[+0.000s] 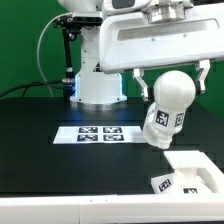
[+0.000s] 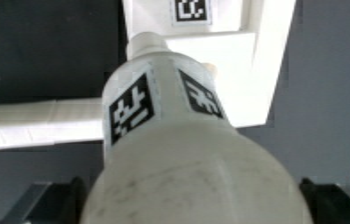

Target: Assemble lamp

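Observation:
My gripper (image 1: 172, 82) is shut on the round head of the white lamp bulb (image 1: 167, 108) and holds it in the air, tilted, with its tagged ribbed neck pointing down. The white angular base block (image 1: 190, 174) lies on the black table at the exterior view's lower right, just under and to the right of the bulb's neck. In the wrist view the bulb (image 2: 168, 130) fills the middle, its neck pointing at the base block (image 2: 198, 50). The dark fingers (image 2: 47, 200) sit at either side of the bulb's head. The shade is out of view.
The marker board (image 1: 98, 133) lies flat on the table at the middle, left of the bulb. The robot's white pedestal (image 1: 98, 85) stands behind it. A white ledge (image 1: 60, 208) runs along the table's front edge.

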You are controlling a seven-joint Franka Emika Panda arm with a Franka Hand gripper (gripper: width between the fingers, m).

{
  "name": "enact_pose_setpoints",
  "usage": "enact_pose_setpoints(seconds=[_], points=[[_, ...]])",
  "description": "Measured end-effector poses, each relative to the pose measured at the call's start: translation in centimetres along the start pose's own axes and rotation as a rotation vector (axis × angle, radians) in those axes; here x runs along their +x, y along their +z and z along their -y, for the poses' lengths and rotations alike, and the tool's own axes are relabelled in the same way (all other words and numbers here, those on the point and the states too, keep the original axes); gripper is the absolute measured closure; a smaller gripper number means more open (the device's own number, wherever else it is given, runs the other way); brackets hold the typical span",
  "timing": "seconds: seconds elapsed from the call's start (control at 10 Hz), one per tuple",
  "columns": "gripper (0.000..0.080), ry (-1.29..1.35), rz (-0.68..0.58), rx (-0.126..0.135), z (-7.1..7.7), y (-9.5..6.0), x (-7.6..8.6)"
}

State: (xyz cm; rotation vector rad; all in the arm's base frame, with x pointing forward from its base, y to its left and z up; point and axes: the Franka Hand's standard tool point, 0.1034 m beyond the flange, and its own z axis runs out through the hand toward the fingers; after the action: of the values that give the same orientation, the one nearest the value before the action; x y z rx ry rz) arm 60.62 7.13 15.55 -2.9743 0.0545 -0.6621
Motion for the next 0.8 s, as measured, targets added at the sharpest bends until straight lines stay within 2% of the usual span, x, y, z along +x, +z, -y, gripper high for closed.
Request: enact_pose_setpoints(seconds=[0.1, 0.2, 0.3, 0.6, 0.8], points=[[0.0223, -0.023, -0.109, -0.007, -0.1, -0.5, 1.1], [0.0223, -0.029, -0.198, -0.019, -0.6, -0.3, 1.6], [0.0223, -0.031, -0.205, -0.02, -0.5, 0.2, 1.1], [0.0223, -0.032, -0.195, -0.017, -0.4, 0.2, 1.0], [0.0223, -0.012, -0.199, -0.001, -0.4, -0.9, 2.5]])
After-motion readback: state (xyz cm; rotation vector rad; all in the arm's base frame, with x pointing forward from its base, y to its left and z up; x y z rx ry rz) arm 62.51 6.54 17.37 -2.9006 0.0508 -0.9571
